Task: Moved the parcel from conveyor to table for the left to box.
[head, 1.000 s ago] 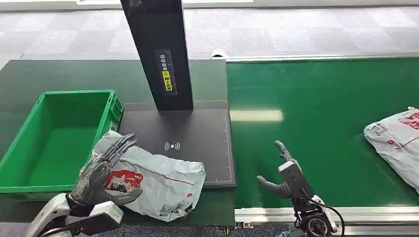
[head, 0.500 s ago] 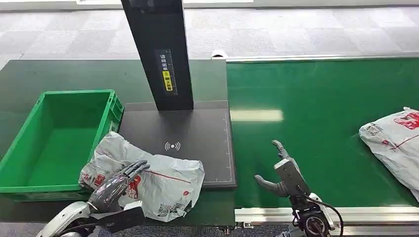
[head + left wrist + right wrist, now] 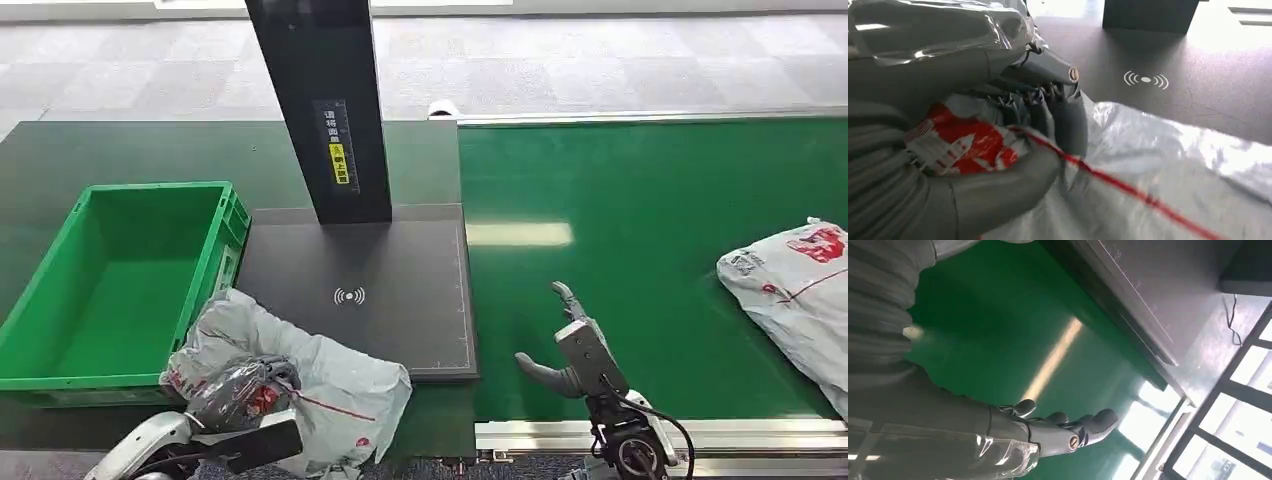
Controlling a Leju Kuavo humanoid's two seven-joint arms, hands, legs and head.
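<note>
Bright even light, glare streak on conveyor [image 3: 519,234], wrist views soft

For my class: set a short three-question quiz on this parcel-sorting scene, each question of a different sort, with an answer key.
1. True or false: the left hand grips the grey parcel.
2. Where is the second parcel? A) in the green crate B) on the conveyor belt C) on the scanner pad
3. Fill in: the right hand hovers open over the ____.

Key: 1 true. 2 B, on the conveyor belt. 3 conveyor belt.
</note>
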